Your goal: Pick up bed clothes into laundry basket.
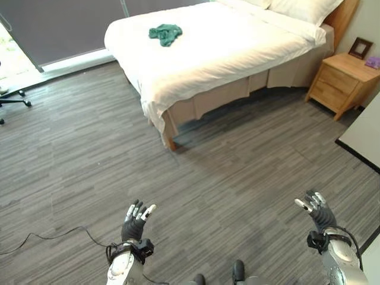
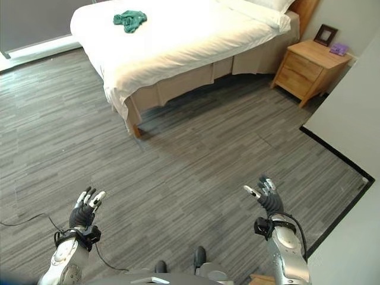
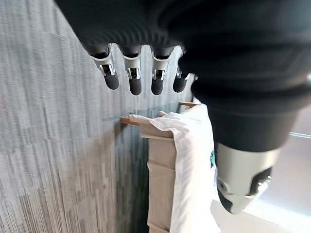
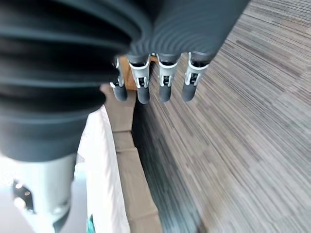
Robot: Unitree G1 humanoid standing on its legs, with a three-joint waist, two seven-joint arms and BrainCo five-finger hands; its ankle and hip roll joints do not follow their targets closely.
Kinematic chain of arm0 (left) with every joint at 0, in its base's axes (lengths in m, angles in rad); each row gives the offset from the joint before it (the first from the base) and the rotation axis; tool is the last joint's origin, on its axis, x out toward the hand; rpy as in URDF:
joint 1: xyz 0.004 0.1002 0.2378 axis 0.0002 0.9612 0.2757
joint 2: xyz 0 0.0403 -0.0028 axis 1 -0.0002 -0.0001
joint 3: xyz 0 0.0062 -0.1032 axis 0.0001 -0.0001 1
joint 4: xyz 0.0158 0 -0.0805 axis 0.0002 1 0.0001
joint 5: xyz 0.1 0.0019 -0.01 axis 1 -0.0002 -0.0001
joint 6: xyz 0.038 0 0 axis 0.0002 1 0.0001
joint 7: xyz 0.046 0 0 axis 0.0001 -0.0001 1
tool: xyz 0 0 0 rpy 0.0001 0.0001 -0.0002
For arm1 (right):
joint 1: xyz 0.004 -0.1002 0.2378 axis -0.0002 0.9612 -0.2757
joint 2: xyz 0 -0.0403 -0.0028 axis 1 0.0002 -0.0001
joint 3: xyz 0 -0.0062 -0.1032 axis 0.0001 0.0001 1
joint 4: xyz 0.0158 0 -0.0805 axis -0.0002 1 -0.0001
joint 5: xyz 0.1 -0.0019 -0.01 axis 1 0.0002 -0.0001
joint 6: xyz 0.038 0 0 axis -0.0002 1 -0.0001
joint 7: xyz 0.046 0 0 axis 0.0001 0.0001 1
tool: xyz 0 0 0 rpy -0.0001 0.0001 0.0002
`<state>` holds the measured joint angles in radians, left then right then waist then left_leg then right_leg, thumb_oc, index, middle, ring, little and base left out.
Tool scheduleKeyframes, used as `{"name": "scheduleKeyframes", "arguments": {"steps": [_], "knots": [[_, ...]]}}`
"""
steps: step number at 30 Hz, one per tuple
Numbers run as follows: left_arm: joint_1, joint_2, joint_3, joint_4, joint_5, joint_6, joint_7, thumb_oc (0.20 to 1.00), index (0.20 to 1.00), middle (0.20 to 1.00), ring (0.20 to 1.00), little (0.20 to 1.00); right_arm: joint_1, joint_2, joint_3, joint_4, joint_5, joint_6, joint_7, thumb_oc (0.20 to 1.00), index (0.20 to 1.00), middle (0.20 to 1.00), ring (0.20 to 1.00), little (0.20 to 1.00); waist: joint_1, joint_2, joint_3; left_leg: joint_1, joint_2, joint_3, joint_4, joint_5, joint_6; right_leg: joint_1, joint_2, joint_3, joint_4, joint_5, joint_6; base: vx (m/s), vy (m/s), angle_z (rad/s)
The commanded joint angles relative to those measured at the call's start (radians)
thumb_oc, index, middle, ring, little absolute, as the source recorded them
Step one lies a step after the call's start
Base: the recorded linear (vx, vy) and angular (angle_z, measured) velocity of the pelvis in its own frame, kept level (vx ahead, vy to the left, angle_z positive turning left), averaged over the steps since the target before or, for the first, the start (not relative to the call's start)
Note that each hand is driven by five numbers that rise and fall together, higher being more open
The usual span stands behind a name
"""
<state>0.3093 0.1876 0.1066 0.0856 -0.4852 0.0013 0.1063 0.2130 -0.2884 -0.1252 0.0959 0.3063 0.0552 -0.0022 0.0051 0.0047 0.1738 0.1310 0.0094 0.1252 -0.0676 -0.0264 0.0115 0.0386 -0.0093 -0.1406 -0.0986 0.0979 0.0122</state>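
Observation:
A crumpled green cloth [image 1: 165, 34] lies on the white sheet of the bed [image 1: 237, 53], near the bed's far left part. It shows in the right eye view too, as the green cloth [image 2: 130, 20]. Both hands hang low over the grey floor, far from the bed. My left hand [image 1: 135, 221] is open with its fingers [image 3: 134, 77] straight and nothing in it. My right hand [image 1: 317, 211] is also open, its fingers [image 4: 163, 77] straight and empty.
A wooden nightstand [image 1: 344, 82] with a picture frame [image 1: 360, 47] stands right of the bed. An office chair's base [image 1: 13, 101] shows at the far left by the window. A white wall [image 2: 353, 119] with a dark skirting edge stands at the right.

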Motion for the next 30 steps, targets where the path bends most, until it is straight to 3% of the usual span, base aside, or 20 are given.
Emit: {"name": "scheduleKeyframes", "arguments": {"steps": [1,8,10,11,13,14,15,17,18,21,22,24,25,26,27,30], "knots": [[-0.026,0.066,0.048,-0.028,0.044,-0.050,-0.002,1.000,1.000,1.000,1.000,1.000,-0.071,-0.055,0.018,-0.032,-0.057,-0.029,0.029,1.000,1.000,1.000,1.000,1.000,0.010,-0.030,0.015,-0.059,0.023,-0.053,-0.019,0.053,-0.028,0.083,-0.101,-0.024,0.052,-0.112,0.086,0.00,0.000,0.00],[-0.016,0.068,0.093,-0.026,0.042,-0.060,0.022,1.000,1.000,1.000,1.000,1.000,-0.096,-0.058,0.038,-0.028,-0.064,-0.030,0.039,1.000,1.000,1.000,1.000,1.000,0.036,-0.032,0.022,-0.069,0.013,-0.055,-0.016,0.050,-0.019,0.075,-0.116,-0.036,0.056,-0.101,0.102,-0.02,0.061,0.01],[-0.018,0.072,0.101,-0.030,0.046,-0.061,0.026,1.000,1.000,1.000,1.000,1.000,-0.092,-0.058,0.030,-0.021,-0.087,-0.023,0.041,1.000,1.000,1.000,1.000,1.000,0.043,-0.021,0.040,-0.069,-0.002,-0.074,-0.017,0.048,0.003,0.029,-0.155,-0.032,0.179,-0.096,0.117,-0.07,0.227,0.08],[-0.025,0.084,0.103,-0.029,0.052,-0.063,0.025,1.000,1.000,1.000,1.000,1.000,-0.100,-0.059,0.029,-0.022,-0.095,-0.025,0.045,1.000,1.000,1.000,1.000,1.000,0.046,-0.005,0.065,-0.066,-0.009,-0.073,-0.019,0.047,0.023,-0.035,-0.204,-0.057,0.329,-0.039,0.135,-0.10,0.174,0.18],[-0.030,0.090,0.101,-0.030,0.053,-0.065,0.020,1.000,1.000,1.000,1.000,1.000,-0.104,-0.059,0.030,-0.021,-0.100,-0.027,0.049,1.000,1.000,1.000,1.000,1.000,0.042,0.002,0.079,-0.066,-0.012,-0.072,-0.019,0.050,0.030,-0.076,-0.219,-0.046,0.406,-0.024,0.138,-0.07,0.150,0.13],[-0.036,0.098,0.092,-0.031,0.060,-0.065,0.015,1.000,1.000,1.000,1.000,1.000,-0.100,-0.057,0.030,-0.018,-0.106,-0.028,0.048,1.000,1.000,1.000,1.000,1.000,0.027,0.011,0.089,-0.058,-0.016,-0.085,-0.020,0.046,0.033,-0.101,-0.189,-0.008,0.452,-0.040,0.135,0.00,0.141,0.10],[-0.047,0.104,0.079,-0.026,0.066,-0.065,0.010,1.000,1.000,1.000,1.000,1.000,-0.098,-0.056,0.029,-0.013,-0.109,-0.032,0.045,1.000,1.000,1.000,1.000,1.000,0.009,0.012,0.092,-0.055,-0.024,-0.102,-0.020,0.046,0.034,-0.129,-0.126,0.042,0.447,-0.068,0.122,0.06,0.106,0.19],[-0.077,0.106,0.059,-0.015,0.065,-0.063,0.006,1.000,1.000,1.000,1.000,1.000,-0.095,-0.055,0.025,-0.006,-0.095,-0.036,0.040,1.000,1.000,1.000,1.000,1.000,-0.019,0.011,0.084,-0.049,-0.043,-0.128,-0.020,0.046,0.033,-0.162,-0.006,0.098,0.356,-0.119,0.083,0.10,0.059,0.30],[-0.094,0.103,0.051,-0.013,0.062,-0.065,0.003,1.000,1.000,1.000,1.000,1.000,-0.072,-0.060,0.021,-0.009,-0.075,-0.045,0.037,1.000,1.000,1.000,1.000,1.000,-0.032,-0.007,0.090,-0.045,-0.071,-0.151,-0.018,0.045,0.033,-0.186,0.053,0.107,0.265,-0.098,0.057,0.09,0.026,0.29],[-0.096,0.100,0.044,-0.012,0.064,-0.067,0.000,1.000,1.000,1.000,1.000,1.000,-0.036,-0.070,0.011,-0.020,-0.069,-0.036,0.047,1.000,1.000,1.000,1.000,1.000,-0.042,-0.016,0.091,-0.060,-0.086,-0.168,0.032,0.026,0.021,-0.110,0.023,0.081,0.195,-0.095,0.042,0.05,-0.020,0.60],[-0.102,0.082,0.038,-0.017,0.043,-0.078,-0.007,1.000,1.000,1.000,1.000,1.000,-0.040,-0.090,0.014,-0.016,-0.048,-0.039,0.057,1.000,1.000,1.000,1.000,1.000,-0.034,-0.035,0.104,-0.141,-0.109,-0.139,0.209,-0.018,-0.021,-0.058,0.002,0.071,0.145,-0.097,0.022,-0.02,-0.040,1.33],[-0.107,0.079,0.032,-0.024,0.034,-0.078,-0.009,1.000,1.000,1.000,1.000,1.000,-0.047,-0.100,0.016,-0.013,-0.045,-0.042,0.052,1.000,1.000,1.000,1.000,1.000,-0.028,-0.043,0.119,-0.188,-0.106,-0.134,0.296,-0.023,-0.036,-0.051,-0.011,0.073,0.143,-0.092,0.019,-0.06,0.021,0.65],[-0.121,0.083,0.027,-0.027,0.033,-0.074,-0.001,1.000,1.000,1.000,1.000,1.000,-0.065,-0.104,0.009,-0.009,-0.041,-0.040,0.039,1.000,1.000,1.000,1.000,1.000,-0.034,-0.065,0.131,-0.235,0.009,-0.069,0.313,-0.033,-0.042,-0.042,-0.057,0.054,0.130,-0.088,0.035,-0.06,0.118,-0.24],[-0.122,0.086,0.028,-0.030,0.034,-0.073,-0.004,1.000,1.000,1.000,1.000,1.000,-0.066,-0.098,0.008,-0.008,-0.036,-0.039,0.040,1.000,1.000,1.000,1.000,1.000,-0.036,-0.068,0.121,-0.227,0.054,-0.060,0.280,-0.020,-0.042,-0.047,-0.070,0.054,0.124,-0.087,0.042,-0.03,0.109,0.01],[-0.121,0.086,0.028,-0.030,0.034,-0.073,-0.004,1.000,1.000,1.000,1.000,1.000,-0.065,-0.098,0.008,-0.008,-0.036,-0.039,0.040,1.000,1.000,1.000,1.000,1.000,-0.034,-0.069,0.121,-0.221,0.055,-0.058,0.272,-0.018,-0.043,-0.045,-0.069,0.055,0.124,-0.088,0.041,0.07,0.102,0.43],[-0.124,0.093,0.018,-0.043,0.029,-0.079,0.006,1.000,1.000,1.000,1.000,1.000,-0.040,-0.095,-0.001,-0.021,-0.032,-0.045,0.038,1.000,1.000,1.000,1.000,1.000,-0.052,-0.048,0.091,-0.175,0.210,-0.067,0.157,0.090,-0.087,-0.044,-0.109,0.052,0.140,-0.129,0.057,0.15,0.271,0.23]]}}
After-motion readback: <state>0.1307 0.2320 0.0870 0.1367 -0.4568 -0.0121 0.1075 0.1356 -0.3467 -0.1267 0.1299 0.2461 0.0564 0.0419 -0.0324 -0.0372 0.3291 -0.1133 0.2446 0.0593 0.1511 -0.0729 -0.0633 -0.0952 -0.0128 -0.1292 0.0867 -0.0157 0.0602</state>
